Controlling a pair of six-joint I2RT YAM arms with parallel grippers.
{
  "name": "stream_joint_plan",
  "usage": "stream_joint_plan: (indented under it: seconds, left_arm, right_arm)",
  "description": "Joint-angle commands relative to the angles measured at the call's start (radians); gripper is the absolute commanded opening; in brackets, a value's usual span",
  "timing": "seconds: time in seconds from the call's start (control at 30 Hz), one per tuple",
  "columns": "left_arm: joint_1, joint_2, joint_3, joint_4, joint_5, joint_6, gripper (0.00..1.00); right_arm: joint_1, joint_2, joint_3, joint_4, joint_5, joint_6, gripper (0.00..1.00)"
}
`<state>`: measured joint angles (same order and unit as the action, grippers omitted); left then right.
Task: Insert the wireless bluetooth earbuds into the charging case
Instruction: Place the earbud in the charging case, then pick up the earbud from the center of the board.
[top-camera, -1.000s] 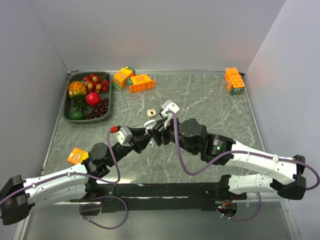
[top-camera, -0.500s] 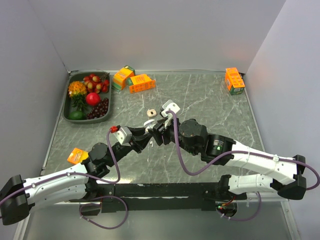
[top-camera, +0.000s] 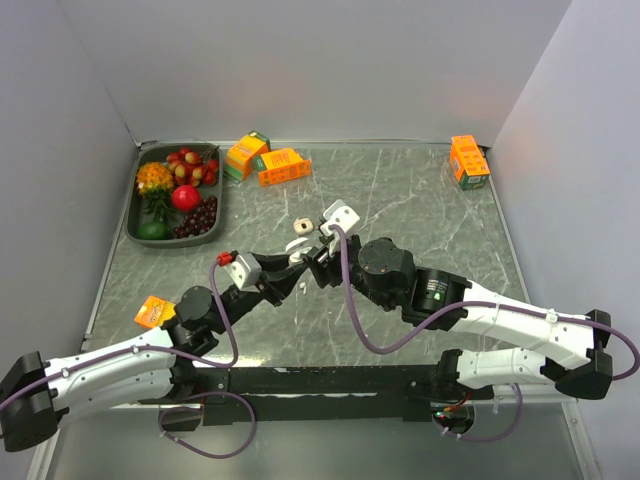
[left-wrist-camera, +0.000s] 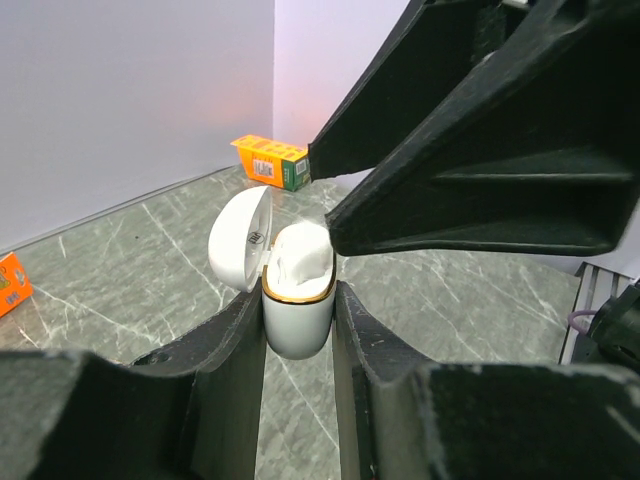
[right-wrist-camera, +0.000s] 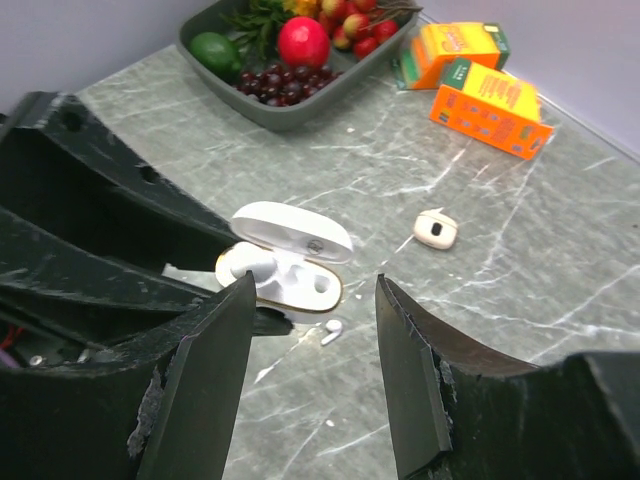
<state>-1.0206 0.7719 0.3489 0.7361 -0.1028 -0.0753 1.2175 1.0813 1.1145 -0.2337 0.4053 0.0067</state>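
Small shifts only across the last second in the top view: a slight roll at the left wrist, a slight drift of the right arm away from the case. Clamped on the case (left-wrist-camera: 297, 325) is the left gripper (left-wrist-camera: 300, 300), lid swung back, held up off the table (right-wrist-camera: 520, 250). Hovering just over it, the right gripper (right-wrist-camera: 315, 290), jaws apart, nothing between them. Inside the case, 1 earbud (right-wrist-camera: 252, 263) apparently seated; the socket beside it vacant. Just below the case, 1 loose earbud (right-wrist-camera: 332, 330) on the table. Reads as half done, with fetching the loose earbud likely next.
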Motion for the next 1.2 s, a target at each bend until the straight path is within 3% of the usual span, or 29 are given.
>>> stream_joint_plan:
  seconds: [0.0,0.33,0.4,0.53,0.6,0.83,1.17]
  left_arm:
    - [-0.003,-0.020,0.033,0.055,0.022,-0.021,0.01]
    - [-0.003,-0.025,0.033,0.031,0.002,-0.015,0.01]
    - [-0.003,-0.036,0.030,0.011,-0.015,-0.014,0.01]
    - [-0.003,-0.098,0.006,-0.036,-0.066,-0.006,0.01]
    - [-0.003,-0.134,-0.007,-0.066,-0.086,-0.006,0.01]
    - [-0.003,-0.299,-0.025,-0.222,-0.201,-0.003,0.01]
    - [-0.003,-0.353,-0.011,-0.307,-0.222,-0.003,0.01]
  right_arm:
    - [-0.001,-0.012,0.021,0.005,0.050,-0.039,0.59]
    - [-0.007,-0.078,-0.004,0.034,0.125,-0.030,0.59]
    - [-0.067,-0.112,-0.022,0.013,0.113,0.028,0.60]
    - [-0.245,-0.106,-0.080,-0.087,-0.092,0.223,0.60]
    - [-0.294,-0.069,-0.126,-0.098,-0.158,0.242,0.60]
    - [-0.292,0.113,-0.237,0.002,-0.341,0.311,0.58]
    - [-0.286,0.400,-0.191,0.091,-0.370,0.357,0.55]
